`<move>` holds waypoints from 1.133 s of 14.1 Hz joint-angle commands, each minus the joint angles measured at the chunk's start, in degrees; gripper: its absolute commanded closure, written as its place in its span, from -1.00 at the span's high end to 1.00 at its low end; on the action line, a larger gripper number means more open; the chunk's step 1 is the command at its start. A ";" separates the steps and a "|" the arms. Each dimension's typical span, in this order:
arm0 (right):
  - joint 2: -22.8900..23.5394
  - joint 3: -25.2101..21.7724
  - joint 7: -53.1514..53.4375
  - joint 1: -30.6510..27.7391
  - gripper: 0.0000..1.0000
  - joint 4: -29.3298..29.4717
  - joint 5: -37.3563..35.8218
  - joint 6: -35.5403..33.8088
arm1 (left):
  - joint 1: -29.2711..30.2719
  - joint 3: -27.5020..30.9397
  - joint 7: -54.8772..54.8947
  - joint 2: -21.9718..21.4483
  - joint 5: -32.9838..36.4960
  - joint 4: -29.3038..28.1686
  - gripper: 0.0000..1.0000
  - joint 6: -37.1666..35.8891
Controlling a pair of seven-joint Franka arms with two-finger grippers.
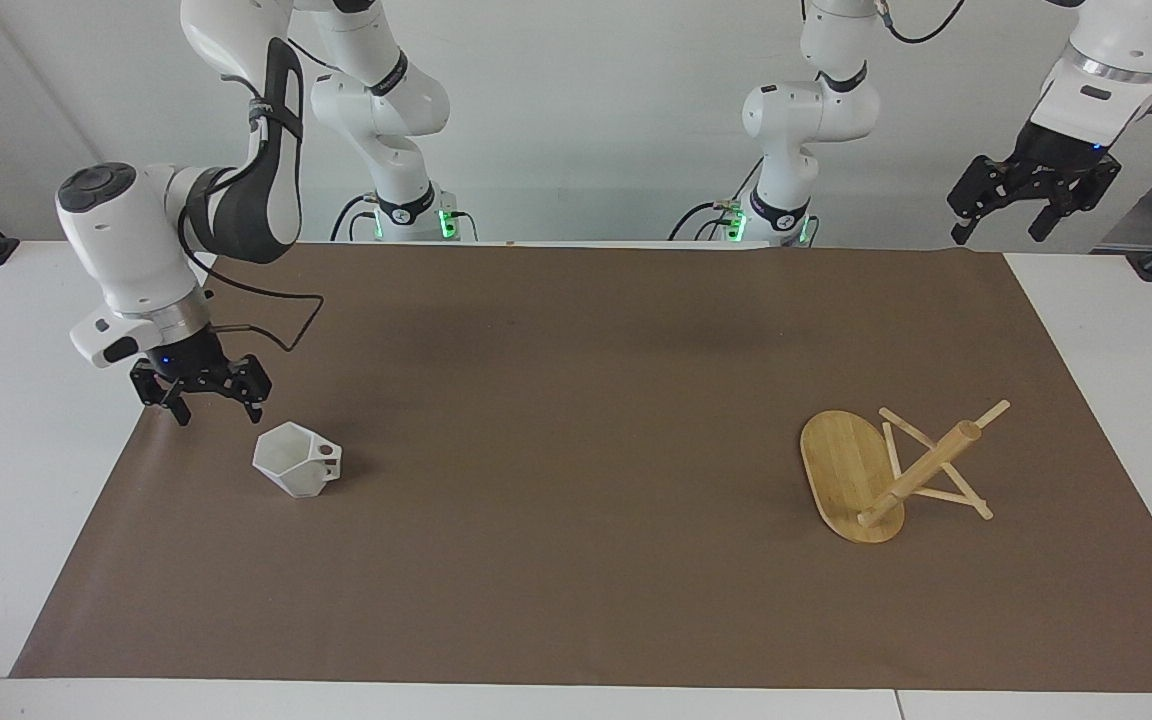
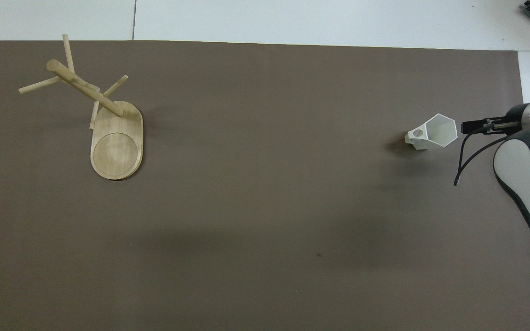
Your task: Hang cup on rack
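The white faceted cup stands on the brown mat toward the right arm's end, handle pointing to the table's middle; it also shows in the overhead view. My right gripper is open and empty, low over the mat's edge just beside the cup, not touching it; its tip shows in the overhead view. The bamboo rack rests on its oval base toward the left arm's end, also in the overhead view. My left gripper waits open, high over the table's side.
The brown mat covers most of the white table. A black cable hangs from the right wrist beside the cup. The rack's thin pegs stick out around its post.
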 commanded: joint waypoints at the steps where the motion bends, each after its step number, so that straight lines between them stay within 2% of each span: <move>1: 2.24 0.34 -1.65 0.09 1.00 0.11 1.37 2.87 | 0.71 -0.20 0.65 -1.08 -0.58 -1.23 1.00 -0.14; 8: 5.76 0.43 -1.03 0.97 1.00 -1.03 1.45 8.59 | 0.71 -0.20 0.65 -1.08 -0.58 -1.23 1.00 -0.14; 16: 6.99 0.52 -1.46 0.97 1.00 -1.03 1.63 9.03 | 0.71 -0.20 0.65 -1.08 -0.58 -1.23 1.00 -0.14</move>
